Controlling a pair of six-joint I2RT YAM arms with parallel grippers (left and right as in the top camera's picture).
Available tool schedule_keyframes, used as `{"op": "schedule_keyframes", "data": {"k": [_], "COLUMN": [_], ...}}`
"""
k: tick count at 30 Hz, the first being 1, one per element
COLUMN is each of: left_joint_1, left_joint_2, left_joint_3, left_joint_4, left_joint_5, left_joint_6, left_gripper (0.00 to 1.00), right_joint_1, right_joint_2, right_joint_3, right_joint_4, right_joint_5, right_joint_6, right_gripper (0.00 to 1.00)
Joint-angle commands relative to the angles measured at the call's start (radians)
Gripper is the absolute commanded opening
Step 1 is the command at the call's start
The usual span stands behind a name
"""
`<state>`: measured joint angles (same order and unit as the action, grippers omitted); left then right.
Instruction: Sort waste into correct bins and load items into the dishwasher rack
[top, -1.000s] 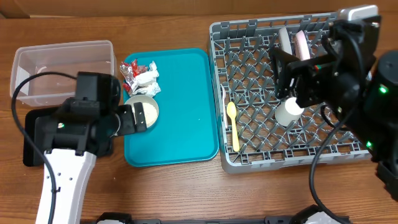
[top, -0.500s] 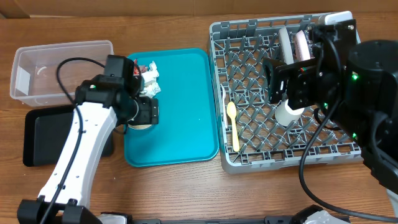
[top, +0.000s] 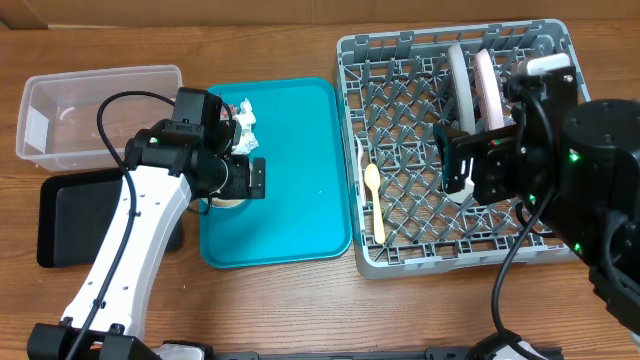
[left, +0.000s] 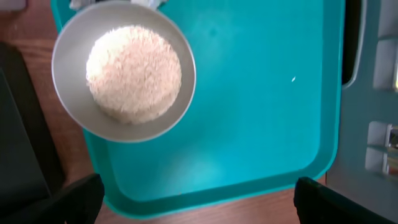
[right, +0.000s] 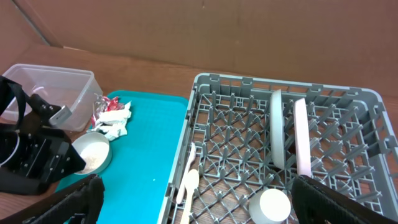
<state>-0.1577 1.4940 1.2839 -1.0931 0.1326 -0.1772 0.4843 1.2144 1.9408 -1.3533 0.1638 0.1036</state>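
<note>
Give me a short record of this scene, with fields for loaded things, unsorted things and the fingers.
Loaded: large grey lattice plastic rack holds upright pink plate, upright white plate, small white cup, yellow spoon.
Unsorted: teal rectangular tray holds pale bowl of white rice-like grains, crumpled red-and-silver wrappers, crumpled white napkin.
Fingers: left fingers open over tray; right fingers open over rack.
</note>
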Motion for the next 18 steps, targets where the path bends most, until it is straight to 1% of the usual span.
{"op": "schedule_keyframes", "data": {"k": [1,2,3,8,10,12,14,18], "left_joint_1": [-0.019,-0.027,-0.039,-0.061,-0.061,-0.061,-0.062,-0.062], "left_joint_2": [-0.002,0.006,0.021,0.074,0.084,0.092,0.094,0.094], "left_joint_3": [0.014,0.014,0.013,0.013,0.013,0.013,0.013,0.013], "left_joint_4": [0.019,0.018,0.017,0.027,0.028,0.027,0.022,0.005], "left_joint_5": [0.009,-0.020,-0.060,-0.070,-0.069,-0.069,-0.069,-0.069], "left_joint_6": [0.051,0.050,0.045,0.030,0.023,0.020,0.020,0.020], "left_gripper": [0.97,0.93,0.92,0.91,0.92,0.92,0.92,0.93], "right_joint_1": [-0.002,-0.002,-0.002,-0.002,-0.002,-0.002,-0.002,-0.002], "right_joint_2": [0.008,0.014,0.021,0.054,0.066,0.067,0.038,-0.113], "right_joint_3": [-0.005,-0.005,-0.005,-0.005,-0.005,-0.002,0.000,-0.001], "right_joint_4": [0.008,0.008,0.008,0.009,0.009,0.000,0.005,0.009], "right_joint_5": [0.011,0.011,0.011,0.009,-0.035,-0.033,-0.033,-0.033], "right_joint_6": [-0.006,-0.006,-0.006,-0.005,0.002,0.000,-0.002,-0.112], "right_gripper": [1.00,1.00,1.00,1.00,1.00,1.00,1.00,1.00]}}
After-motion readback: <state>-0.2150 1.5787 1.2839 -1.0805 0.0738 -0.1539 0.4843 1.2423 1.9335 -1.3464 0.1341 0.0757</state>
